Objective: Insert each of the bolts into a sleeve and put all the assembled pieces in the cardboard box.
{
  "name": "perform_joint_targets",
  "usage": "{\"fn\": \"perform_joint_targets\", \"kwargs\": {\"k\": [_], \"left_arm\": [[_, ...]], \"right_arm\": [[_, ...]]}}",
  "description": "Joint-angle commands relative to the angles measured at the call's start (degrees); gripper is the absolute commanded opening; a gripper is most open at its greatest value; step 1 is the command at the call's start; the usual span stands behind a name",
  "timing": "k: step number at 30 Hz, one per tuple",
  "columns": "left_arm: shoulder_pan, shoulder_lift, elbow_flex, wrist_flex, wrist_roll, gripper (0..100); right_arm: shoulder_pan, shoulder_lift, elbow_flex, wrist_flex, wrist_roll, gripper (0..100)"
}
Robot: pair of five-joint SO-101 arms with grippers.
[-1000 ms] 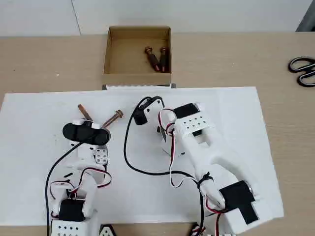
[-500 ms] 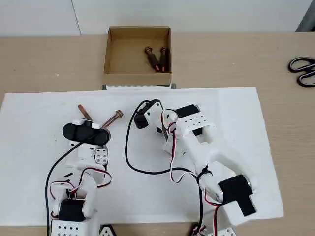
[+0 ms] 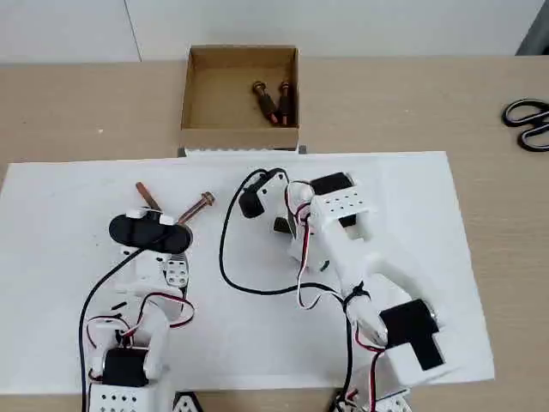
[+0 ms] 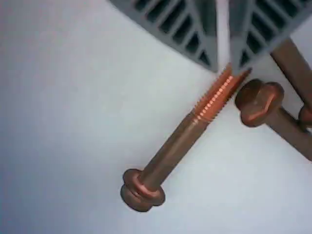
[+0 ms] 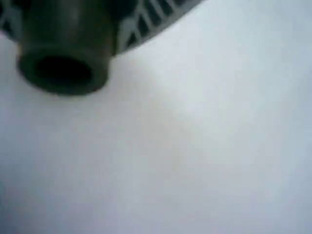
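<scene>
A copper bolt lies on the white paper, and my left gripper is shut on its threaded tip. In the high view that bolt points away from the left arm's black wrist camera. A second bolt lies right beside it, seen in the high view as the bolt further left. My right gripper is at mid-sheet, shut on a dark sleeve whose open bore faces the camera. The cardboard box holds two assembled pieces.
Scissors lie on the wooden table at the far right. The box stands just past the paper's far edge. Black cables loop over the sheet between the two arms. A further brown shaft crosses the left wrist view's edge.
The right arm's rear joints have drawn in toward the left, and its wrist has edged slightly toward the box. The left arm and both bolts have stayed put.
</scene>
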Motion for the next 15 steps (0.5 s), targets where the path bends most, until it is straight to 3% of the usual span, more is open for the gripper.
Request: {"fn": "perform_joint_targets", "kwargs": {"k": [1, 9, 15], "left_arm": [[1.4, -0.4, -0.2, -1.0, 0.3, 1], [1.7, -0.4, -1.3, -0.7, 0.4, 1], [1.7, -0.2, -13.2, 9.8, 0.1, 1]], "right_arm": [[0.5, -7.0, -7.8, 6.2, -2.5, 0.8], [2.4, -13.6, -21.7, 21.1, -7.6, 0.3], [9.2, -20.8, -18.7, 22.3, -8.5, 0.2]]}}
